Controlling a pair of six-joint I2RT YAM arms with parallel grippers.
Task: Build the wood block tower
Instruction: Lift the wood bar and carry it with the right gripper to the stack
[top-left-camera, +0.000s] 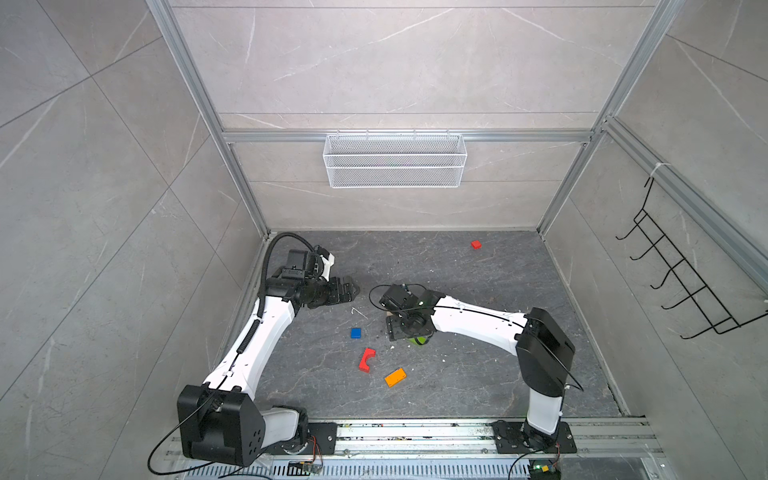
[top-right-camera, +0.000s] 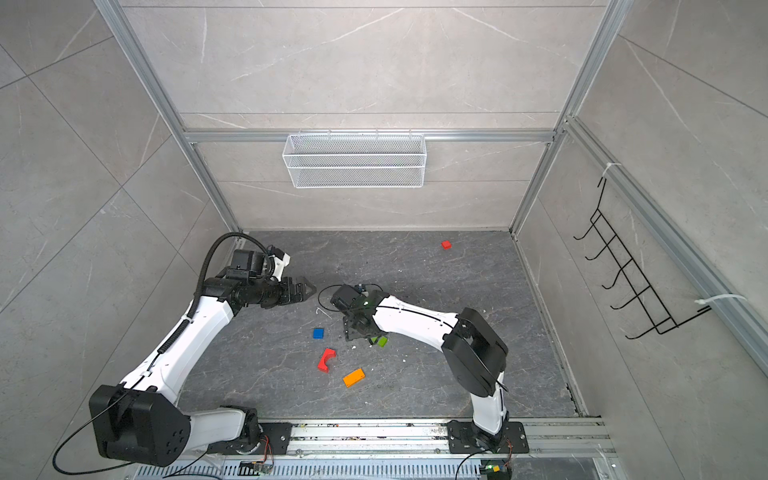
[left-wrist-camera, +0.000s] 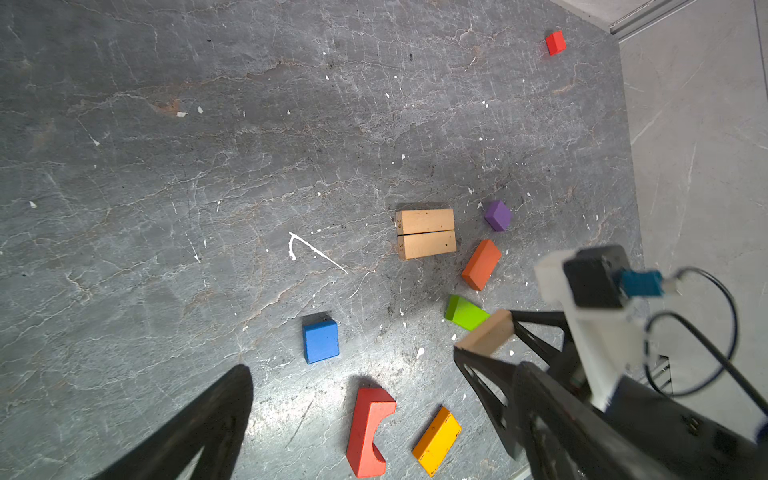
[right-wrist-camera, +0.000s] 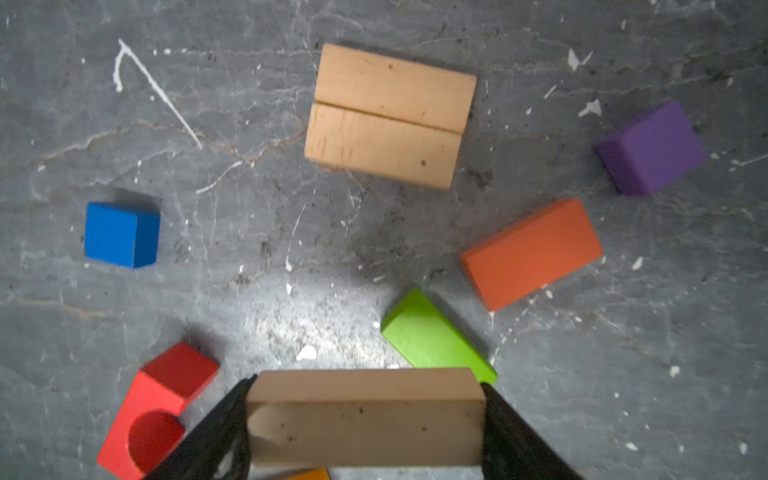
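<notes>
- My right fingers (right-wrist-camera: 513, 444) pinch a tan bar (right-wrist-camera: 365, 415) near the base bars (right-wrist-camera: 390, 116); my left fingers (left-wrist-camera: 199, 428) stand spread.
- Next, I judge: lay it squarely across them.

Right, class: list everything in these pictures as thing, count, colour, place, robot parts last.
floor bars: 2, tan, touching side by side on floor
held bar: 1, tan, in the right grip
slabs: 3, orange-red slab, green slab, yellow-orange slab, floor
small blocks: 3, blue block, purple block, red block far back, floor
arch block: 1, red, floor
wire basket: 1, white, back wall
hook rack: 1, black, right wall
left end effector: 1, black, open
right end effector: 1, black, shut on held bar
</notes>
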